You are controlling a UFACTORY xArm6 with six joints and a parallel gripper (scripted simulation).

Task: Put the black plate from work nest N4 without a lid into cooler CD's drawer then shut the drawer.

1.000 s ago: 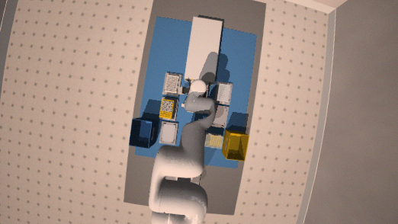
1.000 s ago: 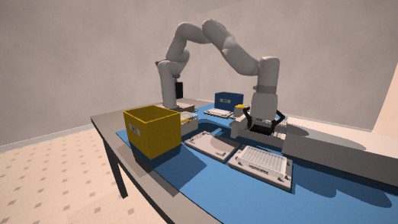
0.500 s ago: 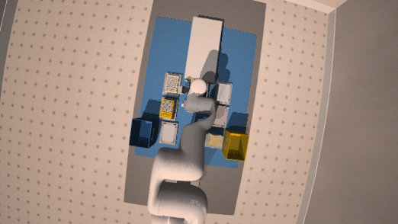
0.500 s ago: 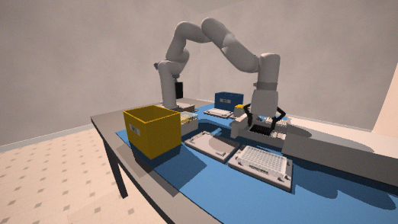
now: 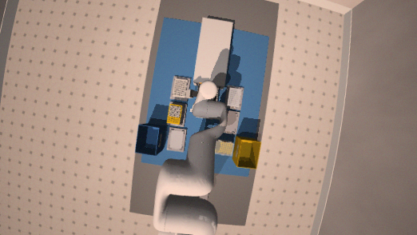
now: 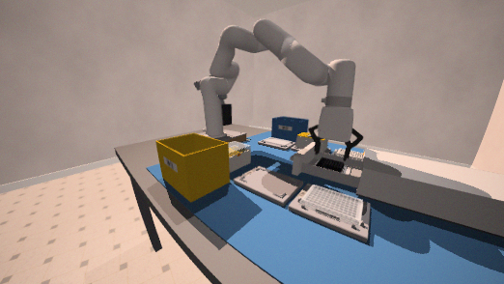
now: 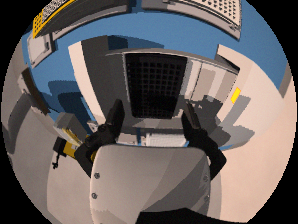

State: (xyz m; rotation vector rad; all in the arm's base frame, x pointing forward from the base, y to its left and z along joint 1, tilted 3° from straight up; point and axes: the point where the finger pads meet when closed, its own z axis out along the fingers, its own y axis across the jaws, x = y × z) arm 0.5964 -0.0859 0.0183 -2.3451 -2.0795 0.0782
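Now pincer (image 7: 154, 125) spread wide, holding nothing — above black plate (image 7: 154, 84) in open drawer (image 6: 309, 159), fingers clear of plate's edges

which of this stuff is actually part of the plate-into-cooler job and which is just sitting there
In the job:
- black plate, lying in the open drawer
- cooler CD
- gripper, fingers spread, holding nothing

Just lying about:
- yellow bin
- blue bin
- white well plate
- yellow rack
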